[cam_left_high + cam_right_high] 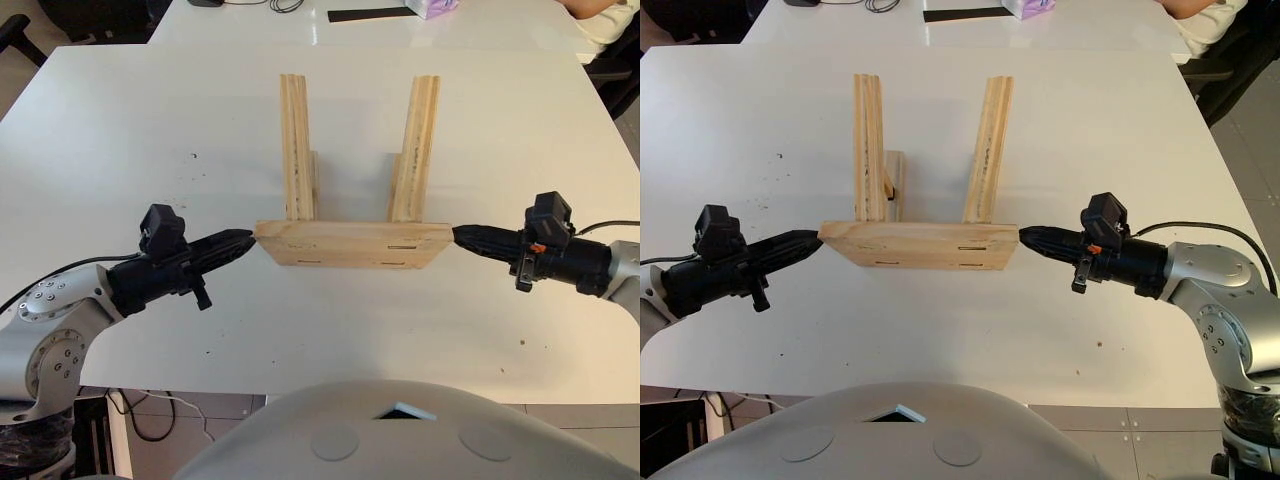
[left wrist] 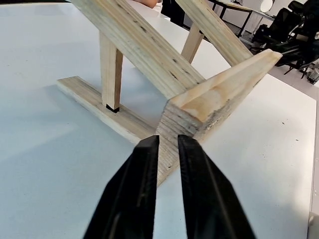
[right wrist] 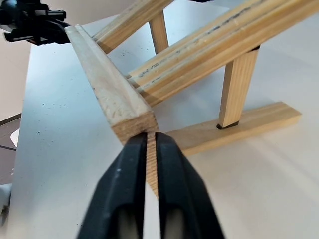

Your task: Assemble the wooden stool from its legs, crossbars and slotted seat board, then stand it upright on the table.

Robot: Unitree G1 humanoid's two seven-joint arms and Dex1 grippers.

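Table [image 1: 120, 130]: white, wide, with a few small dark specks on its surface. A second table [image 1: 250, 25], also white, butts against its far edge.

Wooden stool [image 1: 920, 245]: pale wood, lying on its side at the middle of the table, not upright.
- Seat board [image 1: 350, 243]: nearest part, standing on its long edge and running left to right. Small dark slots [image 1: 400, 246] show in its near face.
- Left leg [image 1: 296, 145] and right leg [image 1: 416, 148]: joined to the seat board and stretching towards the far side, well apart from each other.
- Lower plank [image 2: 99, 104]: flat on the table beneath a leg.
- Crossbar [image 2: 110, 74]: short and upright, its foot set into a dark slot in the lower plank, its top meeting the leg above.

Left gripper [image 1: 243, 241]: at the left end of the seat board. Its black fingers [image 2: 142, 169] are drawn together with only a thin slit between them, tips against the board's end face.

Right gripper [image 1: 462, 236]: at the right end of the seat board. Its fingers [image 3: 130, 164] are likewise drawn together, tips against that end face.

Black strip [image 1: 368, 14]: flat on the second table.

Box [image 1: 435, 7]: pale purple, just right of the strip
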